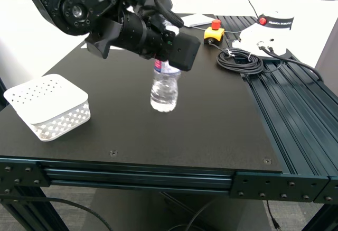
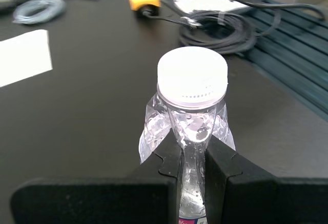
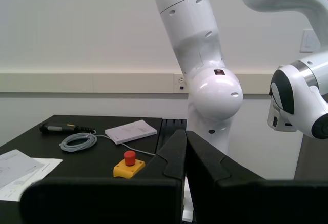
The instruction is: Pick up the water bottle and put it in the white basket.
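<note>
The water bottle (image 1: 165, 87) is clear with a white cap and stands upright mid-table in the exterior view; I cannot tell if its base touches the table. My first gripper (image 2: 192, 149) is shut on the bottle's neck (image 2: 193, 126) just under the white cap (image 2: 192, 75), and the plastic is pinched in there. In the exterior view that black arm reaches in from the upper left, and its gripper (image 1: 162, 62) is mostly hidden by its own body. The white basket (image 1: 50, 107) sits near the table's front left, holed flat face up. My second gripper (image 3: 185, 147) is shut and empty.
A yellow box with a red button (image 1: 213, 31), a coiled black cable (image 1: 240, 59) and a white robot's base (image 1: 274, 25) stand at the back right. Ribbed rails (image 1: 296, 104) run along the exterior view's right. White papers (image 2: 23, 57) and a grey cable (image 2: 38, 8) lie beyond.
</note>
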